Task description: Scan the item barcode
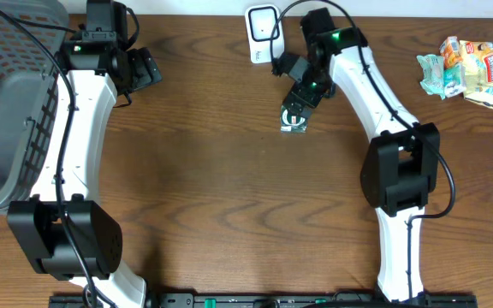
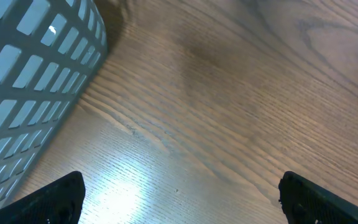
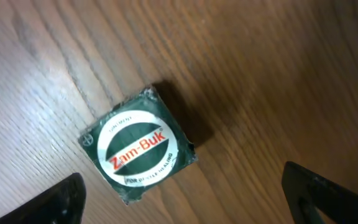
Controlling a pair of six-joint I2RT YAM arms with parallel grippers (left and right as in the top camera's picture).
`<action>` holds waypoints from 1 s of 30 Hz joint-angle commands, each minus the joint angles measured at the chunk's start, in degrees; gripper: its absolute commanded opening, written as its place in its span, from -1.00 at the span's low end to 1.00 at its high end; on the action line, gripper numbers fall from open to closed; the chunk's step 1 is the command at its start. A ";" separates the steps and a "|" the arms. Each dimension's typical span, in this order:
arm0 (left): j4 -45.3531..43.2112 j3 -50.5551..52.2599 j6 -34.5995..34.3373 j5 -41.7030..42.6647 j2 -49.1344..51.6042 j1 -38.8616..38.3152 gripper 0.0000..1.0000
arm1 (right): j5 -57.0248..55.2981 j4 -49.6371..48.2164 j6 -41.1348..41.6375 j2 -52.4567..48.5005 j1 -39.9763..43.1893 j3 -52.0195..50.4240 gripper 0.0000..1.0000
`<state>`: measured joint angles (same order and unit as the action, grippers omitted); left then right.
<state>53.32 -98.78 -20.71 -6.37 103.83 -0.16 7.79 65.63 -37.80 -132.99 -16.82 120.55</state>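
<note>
Across the whole overhead frame runs the dark wooden table (image 1: 229,197). At upper left a grey slatted basket (image 1: 7,103) is cut off by the frame edge. At far right, crumpled snack packets (image 1: 465,73) carry print too small to read. At top centre stands a white scanner (image 1: 262,32), partly hidden by the right arm. Just below it the small green box (image 3: 138,152) lies flat on the table, its round white label reading "Zam-Buk" in red; the finer print blurs. The right fingers (image 3: 61,199) stand wide apart, clear of it, only their dark tips showing. The left fingers (image 2: 58,199), beside the basket, are likewise spread, holding nothing.
</note>
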 commanded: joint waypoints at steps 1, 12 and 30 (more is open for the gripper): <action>0.02 -0.33 0.33 -0.72 0.33 0.00 0.96 | 9.27 0.31 13.90 0.66 0.02 0.46 0.98; 0.02 -0.33 0.33 -0.72 0.35 0.00 0.96 | 6.08 0.96 46.53 0.66 -0.79 -1.05 0.99; 0.02 -0.33 0.33 -0.72 0.35 0.00 0.96 | -9.18 -16.13 68.63 0.52 -4.39 -16.17 0.74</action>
<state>53.32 -98.78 -20.71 -6.39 103.83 -0.16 0.01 50.28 28.77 -132.99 -21.04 105.78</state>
